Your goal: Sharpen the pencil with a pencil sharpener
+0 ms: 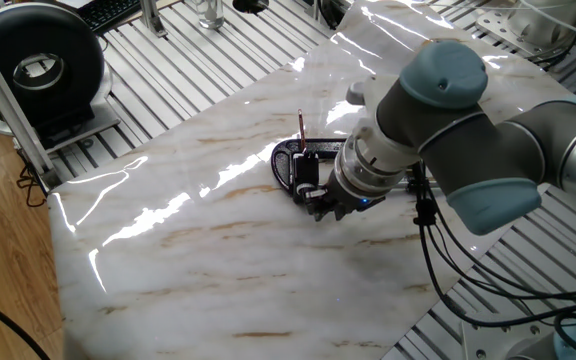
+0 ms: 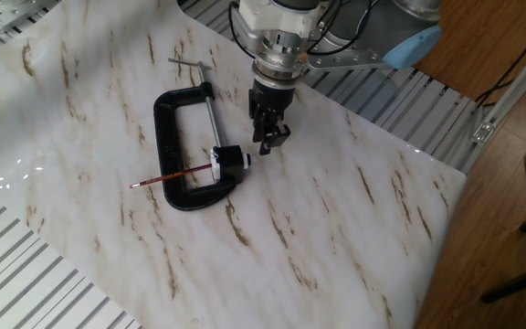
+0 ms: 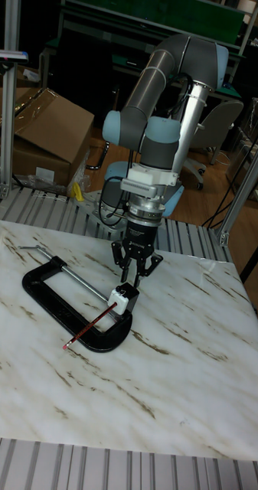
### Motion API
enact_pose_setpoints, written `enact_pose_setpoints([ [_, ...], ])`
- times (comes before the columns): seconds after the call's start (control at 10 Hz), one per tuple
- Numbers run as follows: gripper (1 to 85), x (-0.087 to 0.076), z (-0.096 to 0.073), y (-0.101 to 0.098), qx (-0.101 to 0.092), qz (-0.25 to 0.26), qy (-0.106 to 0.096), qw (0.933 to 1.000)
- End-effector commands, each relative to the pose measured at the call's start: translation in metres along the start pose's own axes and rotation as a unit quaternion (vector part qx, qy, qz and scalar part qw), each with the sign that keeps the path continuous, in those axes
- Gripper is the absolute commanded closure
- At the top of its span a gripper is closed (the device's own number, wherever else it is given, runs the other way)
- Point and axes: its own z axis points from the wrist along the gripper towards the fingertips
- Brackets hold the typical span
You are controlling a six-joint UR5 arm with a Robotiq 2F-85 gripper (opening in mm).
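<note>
A thin dark-red pencil (image 2: pixel 167 177) lies on the marble-patterned tabletop (image 2: pixel 354 228), its end seated in a small black blocky sharpener (image 2: pixel 229 161) resting on the lower arm of a large black C-shaped clamp (image 2: pixel 164 137). The robot's two-finger gripper (image 2: pixel 269 143), fingers spread and empty, hangs just beside the sharpener at its two o'clock in the other fixed view.

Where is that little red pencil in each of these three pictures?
One fixed view: the pencil sticks up just above the black clamp, at centre.
The other fixed view: left of centre, lying across the clamp's lower end.
Tall fixed view: lower left, slanting over the clamp.
Shared landmark: the clamp.
</note>
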Motion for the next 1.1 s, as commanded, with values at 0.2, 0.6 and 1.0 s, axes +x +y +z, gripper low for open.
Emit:
enact_pose_setpoints([
  [0.2, 48.7, -0.006, 0.016, -0.012, -0.003, 0.003, -0.008, 1.0],
  [0.6, 48.7, -0.007, 0.021, -0.012, -0.003, 0.002, -0.011, 0.9999],
  [1.0, 49.7, -0.006, 0.022, -0.013, -0.001, 0.002, -0.011, 0.9999],
])
